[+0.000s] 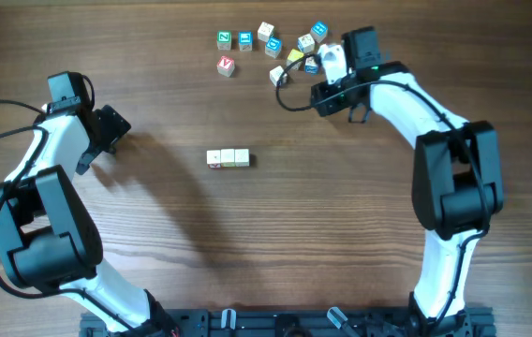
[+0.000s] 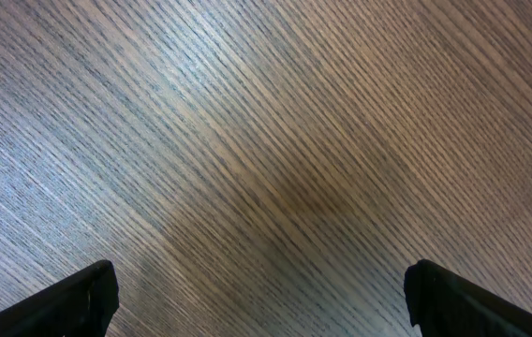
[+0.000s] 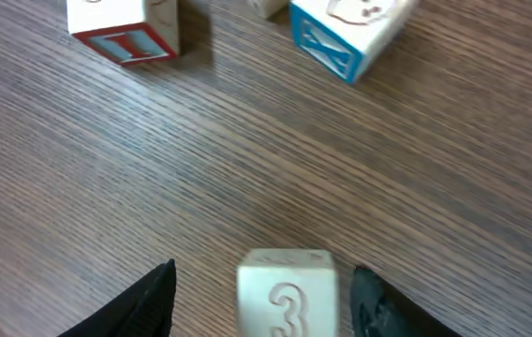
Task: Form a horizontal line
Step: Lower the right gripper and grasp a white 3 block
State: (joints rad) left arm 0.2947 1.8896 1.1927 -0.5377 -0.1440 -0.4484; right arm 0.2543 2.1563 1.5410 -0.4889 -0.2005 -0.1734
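Cream cube (image 3: 287, 292) sits between the half-open fingers of my right pincer (image 3: 262, 298), not gripped, well apart from the line (image 1: 228, 159). Line runs left-right, right end nearest this pincer. Left pincer (image 2: 261, 295) wide open.

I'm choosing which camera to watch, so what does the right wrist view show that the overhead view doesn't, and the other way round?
Right wrist only: the numeral 3 on the cream cube, standing between the right gripper's open fingers. Overhead only: the three-cube row mid-table and the left gripper. Both: a red-faced cube and the wood table.
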